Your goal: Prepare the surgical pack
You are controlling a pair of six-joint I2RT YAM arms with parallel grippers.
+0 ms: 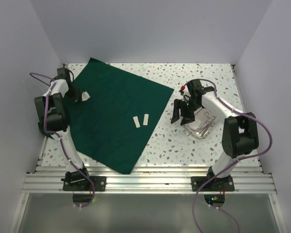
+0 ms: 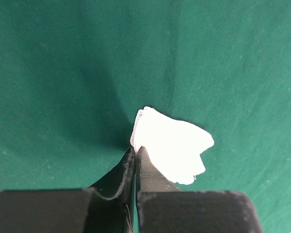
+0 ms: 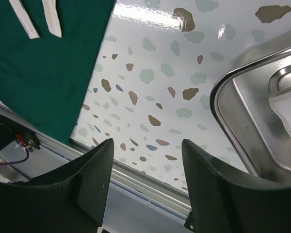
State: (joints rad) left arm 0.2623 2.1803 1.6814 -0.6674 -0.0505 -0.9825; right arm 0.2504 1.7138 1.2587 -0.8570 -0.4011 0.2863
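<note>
Dark green cloth [image 1: 114,114]: spread flat as one open sheet on the left half of the speckled tabletop [image 1: 184,150], turned so that one corner points to the near edge. Minor creasing only.

White strips [image 1: 141,121]: two, lying on the cloth to the right of its middle, side by side and just apart.

Left fingers [image 2: 141,160]: over the cloth's left part, near its left edge. Closed, pinching one edge of a folded white gauze pad [image 2: 172,148]. The rest of the pad fans out beyond the fingertips above the green fabric. Whether the pad touches the cloth cannot be told.

Right fingers [image 3: 99,165]: spread apart, gripping nothing. They hang above bare tabletop just off the cloth's right corner, between the cloth and the steel tray [image 1: 195,132].

Steel tray: on the tabletop to the right of the cloth, clear of its edge. It carries steel instruments [image 1: 207,121]. The right wrist view also shows a second gauze piece [image 3: 287,114] inside it.
</note>
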